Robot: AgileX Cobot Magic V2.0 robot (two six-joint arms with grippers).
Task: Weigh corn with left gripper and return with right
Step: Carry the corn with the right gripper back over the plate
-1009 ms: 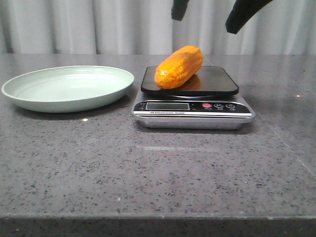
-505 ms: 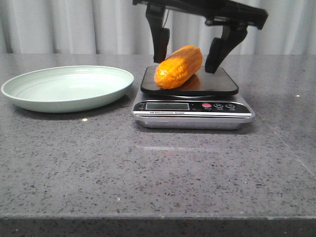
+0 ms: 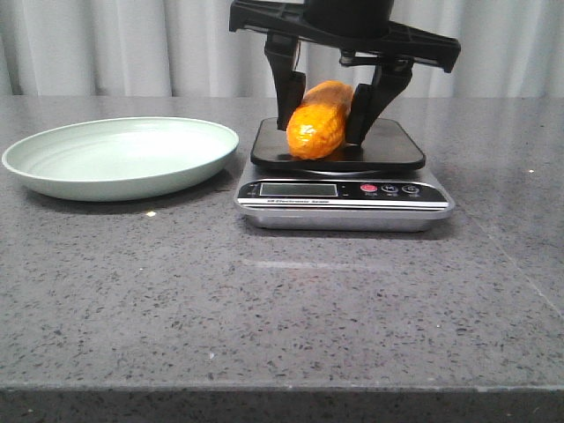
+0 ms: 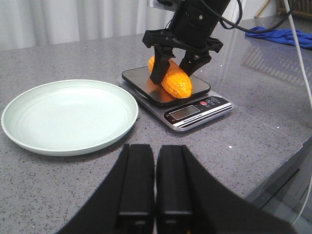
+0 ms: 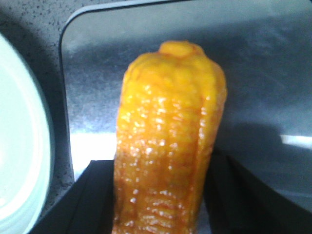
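The orange-yellow corn (image 3: 317, 123) lies on the black platform of the kitchen scale (image 3: 344, 196), its end turned to the front. My right gripper (image 3: 322, 141) has come down from above, with one finger on each side of the cob, shut on it. In the right wrist view both black fingers (image 5: 95, 195) press the corn (image 5: 168, 146). My left gripper (image 4: 155, 151) is shut and empty. It is low over the table, short of the plate (image 4: 68, 114), and out of the front view. The left wrist view also shows the corn (image 4: 176, 84) and the right gripper (image 4: 170, 78).
A pale green plate (image 3: 123, 159) lies empty to the left of the scale. The scale's display (image 3: 300, 189) faces front. A blue cloth (image 4: 282, 36) and cables lie far off to the right. The table edge (image 4: 273, 168) is near in the left wrist view.
My right gripper has dropped from above the scale and closed its fingers round the corn. The cob has turned from slanted to nearly end-on. The plate and scale have not moved.
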